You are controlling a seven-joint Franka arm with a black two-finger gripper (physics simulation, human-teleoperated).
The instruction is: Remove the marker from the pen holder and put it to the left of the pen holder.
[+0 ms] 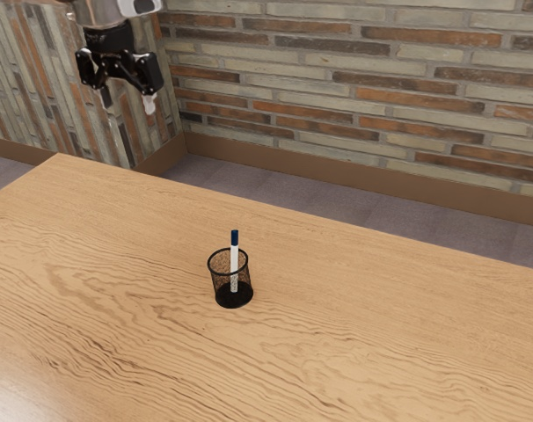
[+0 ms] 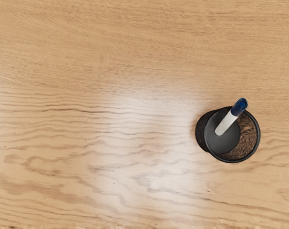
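Note:
The black mesh pen holder (image 1: 221, 283) stands upright on the table in the exterior view. A white marker (image 1: 234, 259) with a blue cap stands in it, its capped end rising above the rim. High above the table, toward the exterior view's upper left, my black gripper (image 1: 127, 104) is open with nothing between its fingers, well away from the holder. From above, in the wrist view, the pen holder (image 2: 256, 147) has the marker (image 2: 226, 123) leaning inside it, blue cap at the rim.
The wooden table (image 1: 117, 343) spreads around the holder, its far edge running across the exterior view. Beyond that edge are a grey floor and a brick-clad wall (image 1: 363, 97).

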